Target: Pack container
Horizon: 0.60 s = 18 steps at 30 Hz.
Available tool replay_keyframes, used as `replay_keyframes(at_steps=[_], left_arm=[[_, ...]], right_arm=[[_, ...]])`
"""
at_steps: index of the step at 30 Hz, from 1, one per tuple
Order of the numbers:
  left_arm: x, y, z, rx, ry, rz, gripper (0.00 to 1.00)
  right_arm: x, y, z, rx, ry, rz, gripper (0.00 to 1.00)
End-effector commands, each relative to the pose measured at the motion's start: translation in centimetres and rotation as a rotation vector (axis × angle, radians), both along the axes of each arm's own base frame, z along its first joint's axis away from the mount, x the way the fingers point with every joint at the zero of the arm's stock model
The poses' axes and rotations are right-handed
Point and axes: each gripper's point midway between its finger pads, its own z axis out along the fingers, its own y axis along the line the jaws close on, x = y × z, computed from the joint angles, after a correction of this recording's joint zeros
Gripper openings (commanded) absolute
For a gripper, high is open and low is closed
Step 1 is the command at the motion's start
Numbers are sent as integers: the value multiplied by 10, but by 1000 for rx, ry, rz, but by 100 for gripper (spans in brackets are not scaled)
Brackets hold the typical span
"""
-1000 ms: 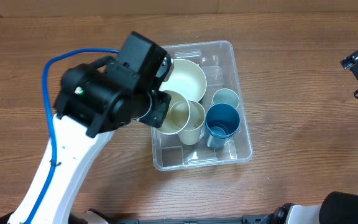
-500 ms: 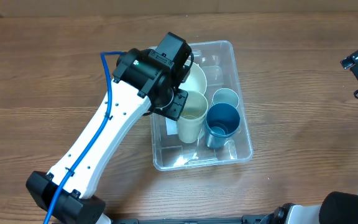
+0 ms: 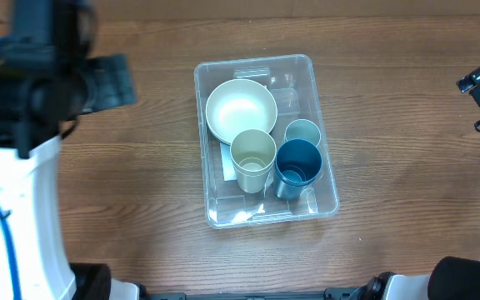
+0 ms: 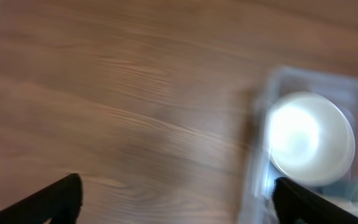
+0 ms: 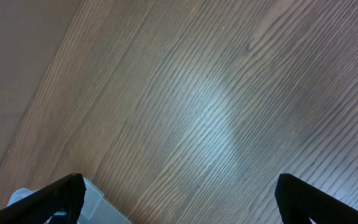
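Left gripper [image 4: 179, 200] and right gripper [image 5: 179, 196] both released, empty. Container [image 3: 294, 75] crowded; nested cream cups [image 3: 252, 154] upright just beside nested blue cups [image 3: 297, 162], so careless reach-in could topple either.

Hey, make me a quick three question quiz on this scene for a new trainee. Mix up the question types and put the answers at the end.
1. True or false: the cream bowl lies inside the container.
2. How many cups stand in the container? A. two B. three C. five
3. Fill in the blank: the left gripper and the right gripper both have their fingers ____, with nothing between them.
Key: 1 true. 2 C: the two nested cream cups, the pale blue cup and the two nested dark blue cups. 3 open.
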Motion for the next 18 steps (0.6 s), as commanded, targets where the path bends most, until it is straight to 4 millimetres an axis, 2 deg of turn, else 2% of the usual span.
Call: replay_keyframes(at_steps=[1, 15, 16, 18], left_arm=[[-17, 42, 20, 6, -73, 171, 100], [-17, 47, 20, 7, -71, 185, 100], [-17, 47, 20, 7, -71, 185, 100], [-17, 47, 20, 7, -71, 185, 100]], right_arm=[[1, -1, 4, -3, -14, -5, 100], [2, 0, 4, -4, -14, -2, 100], [2, 4, 7, -9, -22, 7, 100], [-1, 21, 25, -31, -70, 49, 100]])
